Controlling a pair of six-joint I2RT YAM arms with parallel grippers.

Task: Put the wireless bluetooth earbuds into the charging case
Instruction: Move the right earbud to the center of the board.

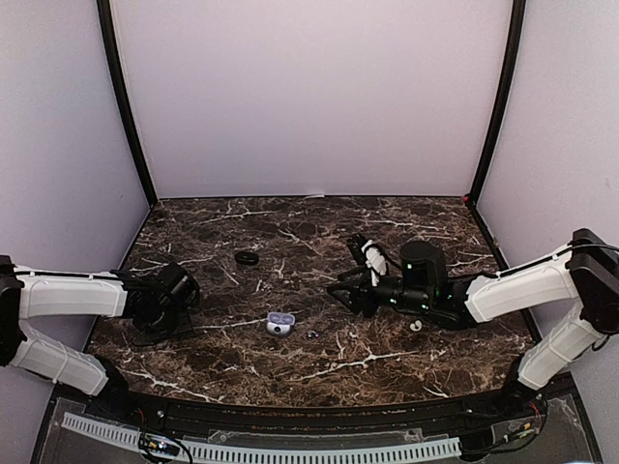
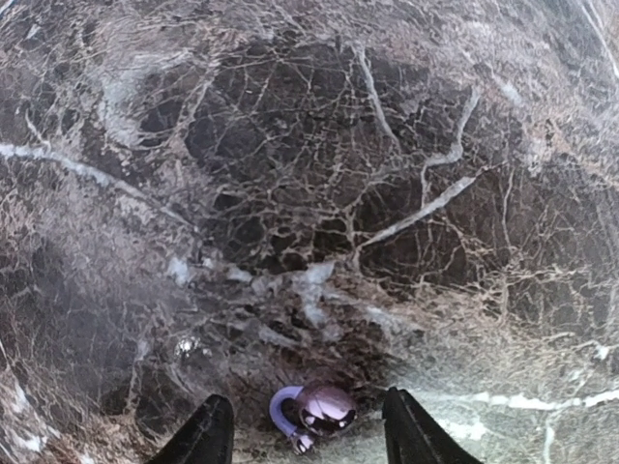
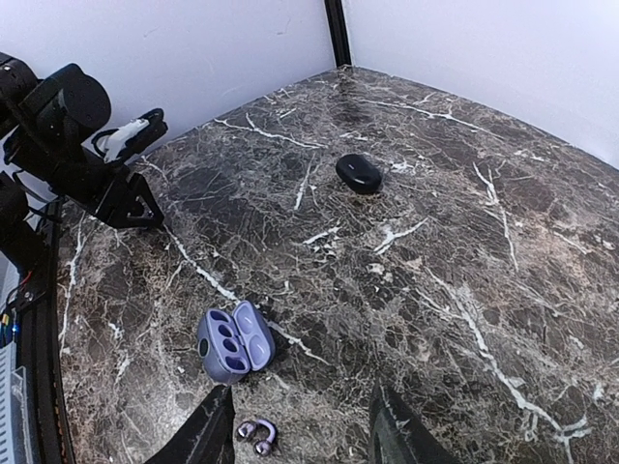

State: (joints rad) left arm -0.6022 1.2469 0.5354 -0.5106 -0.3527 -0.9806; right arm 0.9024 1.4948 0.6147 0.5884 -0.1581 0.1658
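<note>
A glossy purple earbud with a lavender ear hook lies on the marble between my left gripper's two dark fingers. The jaws stand apart and neither touches it. In the top view my left gripper covers this earbud. The lavender charging case lies open, its sockets empty; the top view shows the case mid-table. A second purple earbud lies just right of the case, beside the left finger of my right gripper. That gripper is open with nothing held and hovers to the right of the case.
A black oval case sits shut farther back on the marble table, left of centre. A small white object lies under my right arm. White walls close in the back and both sides.
</note>
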